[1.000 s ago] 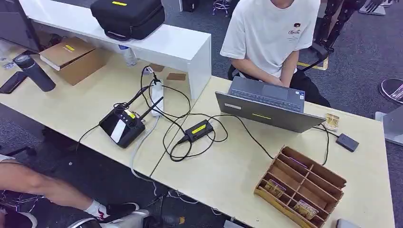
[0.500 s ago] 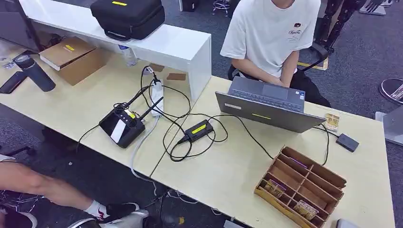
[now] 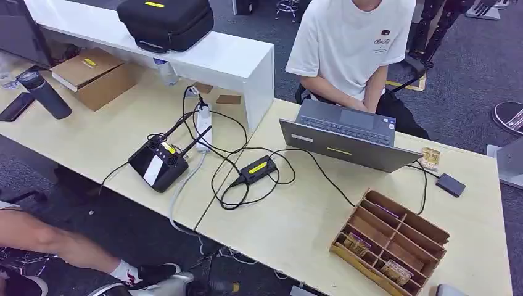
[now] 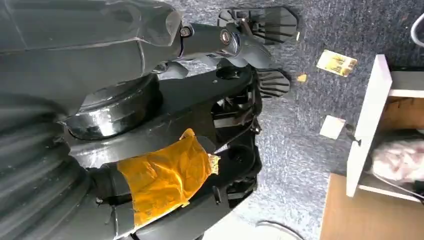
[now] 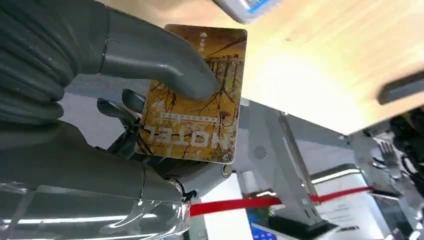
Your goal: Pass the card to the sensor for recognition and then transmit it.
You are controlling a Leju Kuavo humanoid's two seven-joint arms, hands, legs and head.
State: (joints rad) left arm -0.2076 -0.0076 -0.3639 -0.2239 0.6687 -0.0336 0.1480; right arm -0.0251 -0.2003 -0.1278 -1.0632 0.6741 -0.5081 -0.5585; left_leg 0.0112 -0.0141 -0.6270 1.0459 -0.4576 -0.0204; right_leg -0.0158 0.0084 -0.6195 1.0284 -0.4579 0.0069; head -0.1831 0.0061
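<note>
Right wrist view shows the right hand (image 5: pixel 150 100) holding the card (image 5: pixel 197 95), a golden-brown card printed with bare tree branches and lettering; the thick grey thumb presses on its face while darker fingers (image 5: pixel 117 110) lie behind it. The card is held up in the air beside the edge of a pale wooden table (image 5: pixel 320 65), not touching it, with a white device with a blue stripe (image 5: pixel 240 7) close by at the picture's edge. Left wrist view looks down at grey carpet and dark machinery with a patch of yellow tape (image 4: pixel 165 180); the left hand cannot be made out clearly there, so whether it is wide or narrow I cannot tell. Head view shows the table (image 3: pixel 296 228) with an open laptop (image 3: pixel 345 135), a person in a white T-shirt (image 3: pixel 351 43) seated behind it, a wooden divided organizer (image 3: pixel 391 240) with some cards in its near compartments, a small dark sensor pad (image 3: pixel 451 184) just beyond it, a black controller (image 3: pixel 159 163) and tangled black cables (image 3: pixel 247 179).
</note>
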